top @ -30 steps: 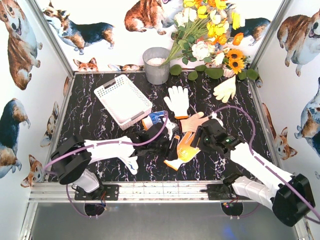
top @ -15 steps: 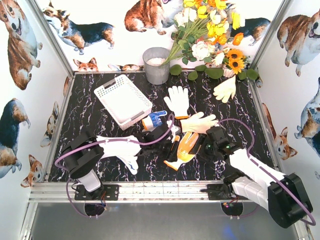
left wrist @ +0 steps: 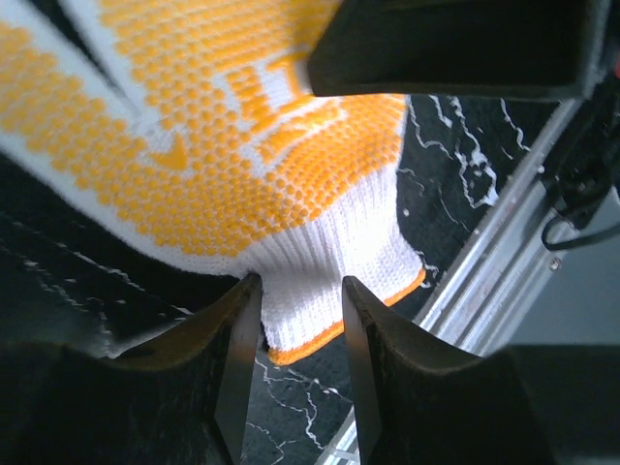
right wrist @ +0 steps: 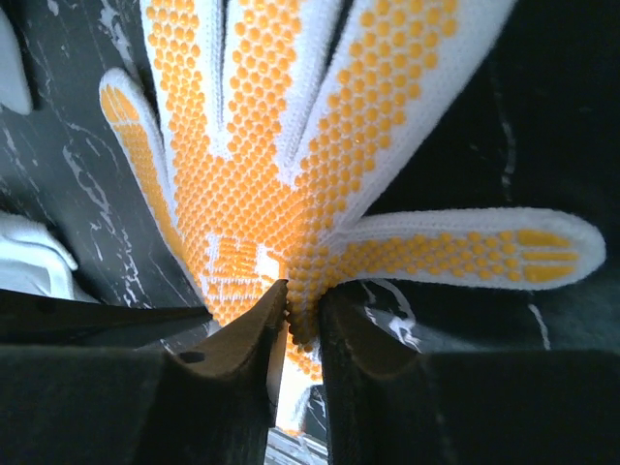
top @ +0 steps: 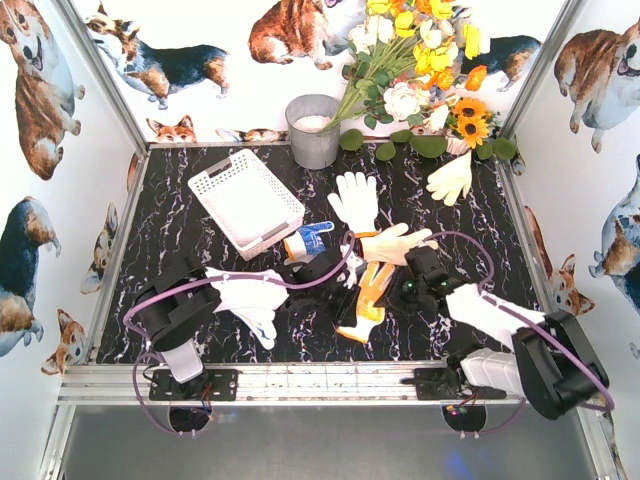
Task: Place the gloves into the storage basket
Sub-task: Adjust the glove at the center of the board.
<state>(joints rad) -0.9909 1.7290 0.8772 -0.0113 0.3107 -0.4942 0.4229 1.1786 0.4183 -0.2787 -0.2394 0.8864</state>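
The orange-and-white glove (top: 372,298) lies dotted side up between both arms. My right gripper (top: 403,290) (right wrist: 302,302) is shut on it, pinching the fabric where thumb meets palm. My left gripper (top: 342,296) (left wrist: 298,293) straddles its white cuff (left wrist: 320,281), jaws partly closed and open, with a small gap at the left pad. A white glove (top: 355,200), a cream glove (top: 397,244), a blue-and-white glove (top: 310,240) and another cream glove (top: 452,178) lie on the table. The white storage basket (top: 246,201) sits at the back left with nothing seen in it.
A grey metal bucket (top: 313,131) stands behind the basket, next to a bunch of artificial flowers (top: 420,80). The aluminium rail (top: 320,382) runs along the table's near edge, close to the glove's cuff. Purple cables loop over both arms.
My right gripper has slid left onto the orange-and-white glove and closed on it. The left jaws have narrowed around the cuff, and that arm has crept right.
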